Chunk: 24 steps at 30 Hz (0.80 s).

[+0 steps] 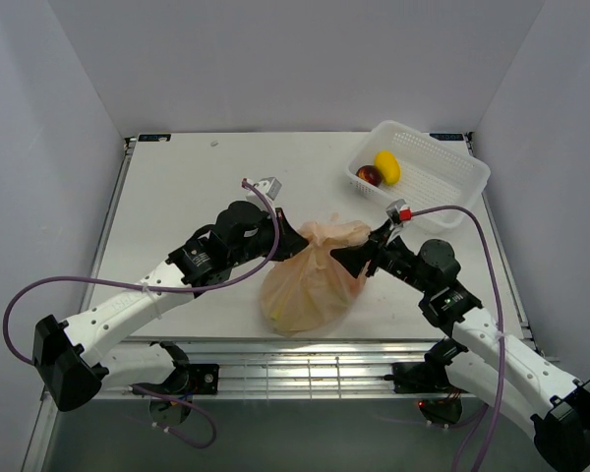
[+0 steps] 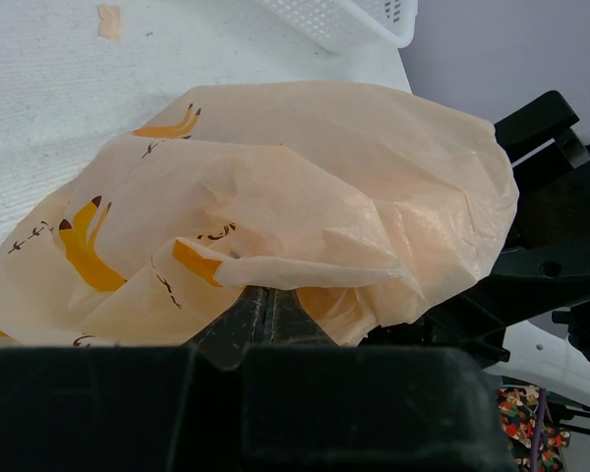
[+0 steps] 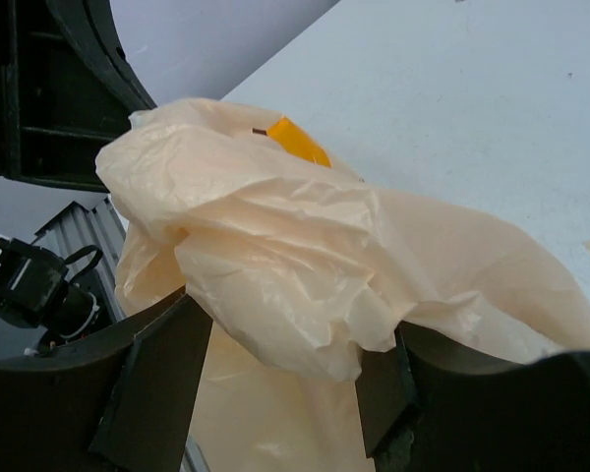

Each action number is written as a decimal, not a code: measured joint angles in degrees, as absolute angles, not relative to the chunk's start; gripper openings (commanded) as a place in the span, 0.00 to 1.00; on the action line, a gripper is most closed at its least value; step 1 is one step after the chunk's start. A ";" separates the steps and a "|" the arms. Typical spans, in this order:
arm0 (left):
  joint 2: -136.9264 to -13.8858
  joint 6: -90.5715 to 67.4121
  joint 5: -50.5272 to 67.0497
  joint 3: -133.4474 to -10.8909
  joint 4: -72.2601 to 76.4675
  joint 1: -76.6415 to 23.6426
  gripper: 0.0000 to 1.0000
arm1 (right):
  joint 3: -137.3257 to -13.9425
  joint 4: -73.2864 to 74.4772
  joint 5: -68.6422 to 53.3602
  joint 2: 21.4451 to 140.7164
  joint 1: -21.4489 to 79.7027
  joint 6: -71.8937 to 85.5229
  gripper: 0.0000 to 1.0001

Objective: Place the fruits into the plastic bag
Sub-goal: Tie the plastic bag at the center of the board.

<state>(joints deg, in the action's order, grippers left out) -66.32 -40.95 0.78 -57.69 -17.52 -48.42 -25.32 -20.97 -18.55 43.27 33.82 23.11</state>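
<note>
The peach-orange plastic bag (image 1: 310,285) printed with bananas stands bunched at the near middle of the table, its top drawn up between both arms. My left gripper (image 1: 297,241) is shut on the bag's left top edge; in the left wrist view the film (image 2: 305,187) spills over the closed tips (image 2: 265,300). My right gripper (image 1: 357,258) stands open at the bag's right top edge, with loose film (image 3: 305,246) hanging between its spread fingers (image 3: 152,383). Two fruits, a yellow one (image 1: 386,165) and a dark-red one (image 1: 370,176), lie in the white basket. What the bag holds is hidden.
The white lattice basket (image 1: 469,192) sits at the far right of the table, its corner (image 2: 354,20) also showing in the left wrist view. White walls close in the table on three sides. The two arms' black wrists face each other closely across the bag.
</note>
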 measured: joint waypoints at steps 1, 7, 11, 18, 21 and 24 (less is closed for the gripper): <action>-66.32 -41.08 1.02 -57.69 -17.52 -48.42 0.00 | -25.32 -22.02 -18.35 43.72 33.82 23.07 0.62; -67.05 -42.15 2.35 -57.71 -17.54 -48.42 0.00 | -25.32 -26.33 -18.06 45.98 33.82 22.28 0.61; -68.27 -42.74 3.03 -57.76 -17.56 -48.42 0.00 | -25.32 -28.47 -17.96 45.98 33.82 21.82 0.56; -69.04 -43.59 3.73 -57.80 -17.65 -48.40 0.00 | -25.32 -31.40 -19.49 46.41 33.82 21.85 0.38; -69.04 -43.81 3.84 -57.80 -17.78 -48.05 0.00 | -25.34 -31.44 -19.97 46.96 33.82 21.58 0.25; -68.99 -44.01 3.92 -57.80 -17.87 -47.62 0.00 | -25.47 -30.59 -20.16 47.37 33.82 21.06 0.08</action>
<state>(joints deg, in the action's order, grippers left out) -68.99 -44.01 3.92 -57.80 -17.87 -47.62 -25.47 -30.59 -20.16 47.37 33.82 21.06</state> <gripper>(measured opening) 0.011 0.179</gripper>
